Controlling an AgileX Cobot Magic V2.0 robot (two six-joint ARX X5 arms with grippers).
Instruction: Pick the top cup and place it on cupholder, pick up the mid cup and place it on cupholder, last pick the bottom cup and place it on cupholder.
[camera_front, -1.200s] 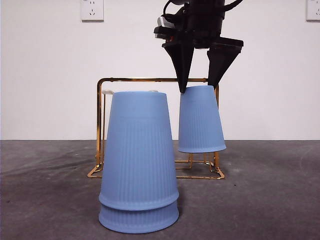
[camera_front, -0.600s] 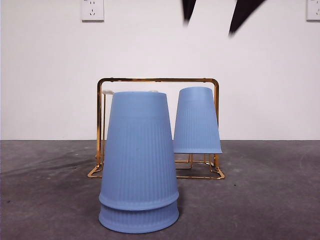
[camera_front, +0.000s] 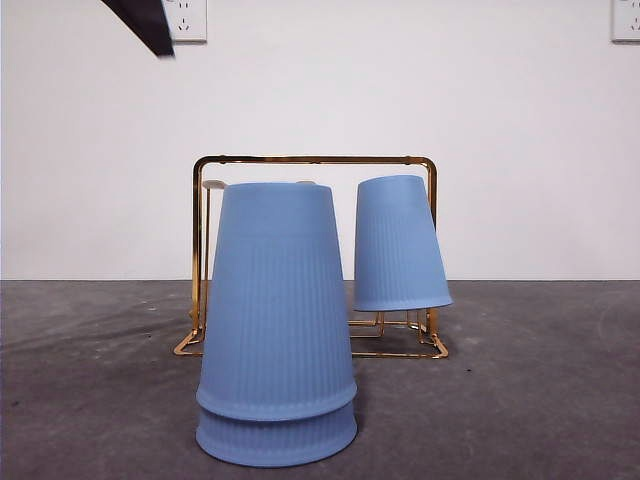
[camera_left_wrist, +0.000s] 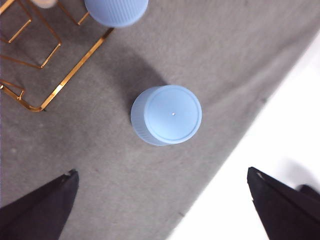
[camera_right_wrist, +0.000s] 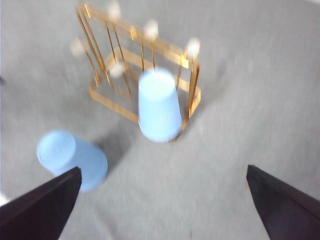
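Observation:
Two blue ribbed cups stand stacked upside down (camera_front: 276, 330) near the front of the grey table. From above, my left gripper (camera_left_wrist: 161, 171) looks down on this stack (camera_left_wrist: 166, 115), high over it, open and holding nothing. A black jaw tip (camera_front: 145, 20) shows at the top left corner of the front view. Behind the stack stands the gold wire cupholder (camera_front: 315, 160) (camera_left_wrist: 55, 85) (camera_right_wrist: 107, 97). A third blue cup (camera_front: 398, 245) (camera_right_wrist: 159, 112) hangs upside down on its right prong, slightly tilted. My right gripper (camera_right_wrist: 163, 168) is open, well above and away from the cupholder, in a blurred picture.
Bare white-tipped prongs (camera_front: 214, 185) stand on the cupholder's left side, behind the stack. A white wall with sockets (camera_front: 184, 18) backs the table. The table's edge and white floor (camera_left_wrist: 260, 130) lie close to the stack in the left wrist view.
The open gripper over the cup on the cupholder rose out of the top of the view. That cup stays on the prong, rocking slightly. A black tip entered at the top left.

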